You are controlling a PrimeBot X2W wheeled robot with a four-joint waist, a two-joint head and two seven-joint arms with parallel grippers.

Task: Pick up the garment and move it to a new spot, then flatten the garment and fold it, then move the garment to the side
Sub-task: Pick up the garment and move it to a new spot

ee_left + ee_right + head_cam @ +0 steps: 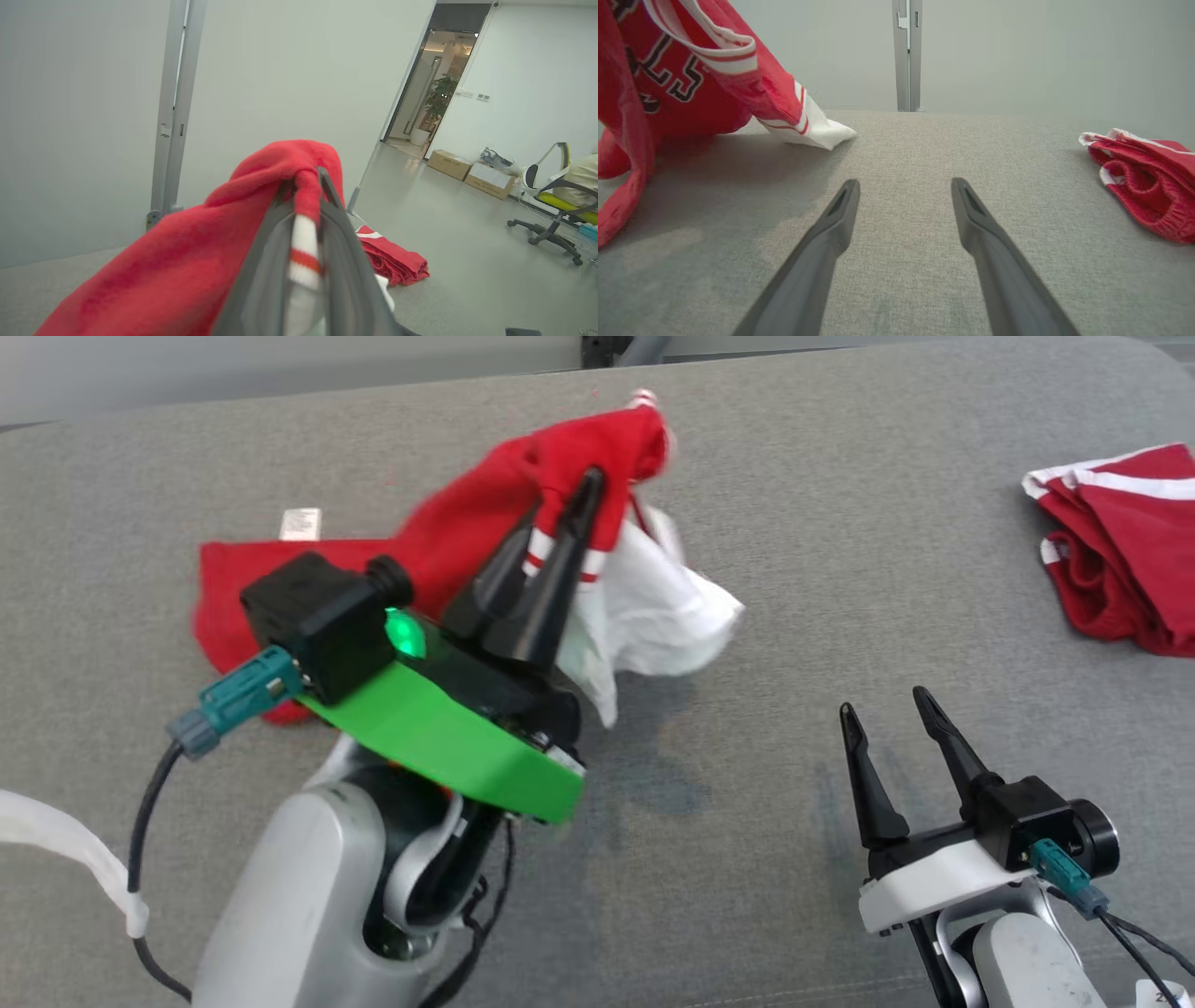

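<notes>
Left gripper [590, 485]: long black tapered fingers [541, 607] on a bright green plate [448, 737] with a glowing green light [403, 633], a black camera box [313, 611], a teal plug [238, 695] and black cable [140, 840]. Silver-grey forearm [289, 896]. Right gripper [884, 702]: same fingers, white plate [924, 887], black camera [1036, 817], matching teal connector [1064, 873].

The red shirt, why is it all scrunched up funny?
The red shirt hangs bunched from the shut left gripper, its white part dangling and one end lying on the grey surface. That looks like a pickup, not damage.
</notes>
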